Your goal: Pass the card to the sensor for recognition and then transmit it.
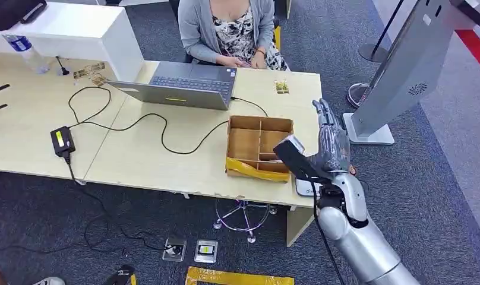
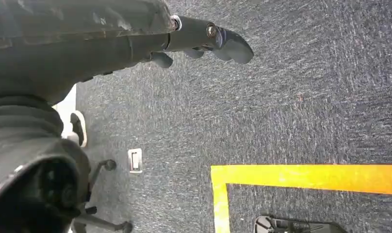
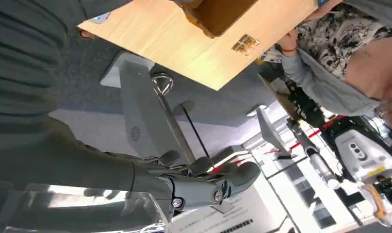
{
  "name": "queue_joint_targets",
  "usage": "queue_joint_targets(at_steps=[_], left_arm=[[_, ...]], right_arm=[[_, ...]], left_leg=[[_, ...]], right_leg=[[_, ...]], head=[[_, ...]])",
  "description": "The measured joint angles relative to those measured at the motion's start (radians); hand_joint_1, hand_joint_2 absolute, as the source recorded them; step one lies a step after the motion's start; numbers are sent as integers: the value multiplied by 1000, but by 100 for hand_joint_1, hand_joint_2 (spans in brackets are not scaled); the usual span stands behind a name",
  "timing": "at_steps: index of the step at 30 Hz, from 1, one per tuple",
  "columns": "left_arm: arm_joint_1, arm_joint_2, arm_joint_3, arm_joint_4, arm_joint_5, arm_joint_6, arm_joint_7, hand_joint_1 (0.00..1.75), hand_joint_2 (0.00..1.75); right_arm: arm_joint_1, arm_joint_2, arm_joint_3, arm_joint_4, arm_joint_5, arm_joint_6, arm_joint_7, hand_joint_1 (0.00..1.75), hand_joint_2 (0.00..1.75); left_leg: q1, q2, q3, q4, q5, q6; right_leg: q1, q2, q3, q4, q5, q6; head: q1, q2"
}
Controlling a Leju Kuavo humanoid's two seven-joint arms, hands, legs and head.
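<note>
Table (image 1: 166, 154) space is your frame for this step. It runs wide across the head view, with a person (image 1: 226, 24) seated on the far side and a divided cardboard box (image 1: 260, 119) near its right end.

Your right arm (image 1: 356, 237) rises from below beside that right end. It carries the right hand (image 1: 331, 142) just past the box's right wall, above the table's near right corner. The fingers point up and away from you, nearly straight and a little apart, and I see nothing between them, so treat that hand as empty and spread.

The left hand (image 2: 204, 36) hangs over the carpet (image 2: 281, 97), loosely extended and holding nothing.

A small white device (image 1: 305, 187) sits at the table's near edge, partly hidden under your right wrist. It may be the sensor, but I cannot tell.

The smallest thing is the card (image 1: 281, 86). I take it to be the gold-patterned piece lying flat on the table beyond the box, near the person's hands and well apart from your fingers.

As I judge it, the pickup has not begun, so the step in hand is the reach:
- Carry the right hand forward over the box, not through it.
- Turn the palm down before you lower.
- Come at the card from its free edge, because a flat card gives little to pinch.
- Keep clear of the person's hands.
</note>
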Motion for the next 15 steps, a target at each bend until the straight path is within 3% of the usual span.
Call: queue_joint_targets(at_steps=[15], left_arm=[[3,-1,0,0,3,3,6,0,0]], right_arm=[[175,-59,53,-228,140,47,121,0,175]], left_leg=[[0,0,0,0,-1,-1]], right_leg=[[0,0,0,0,-1,-1]], head=[[0,0]])
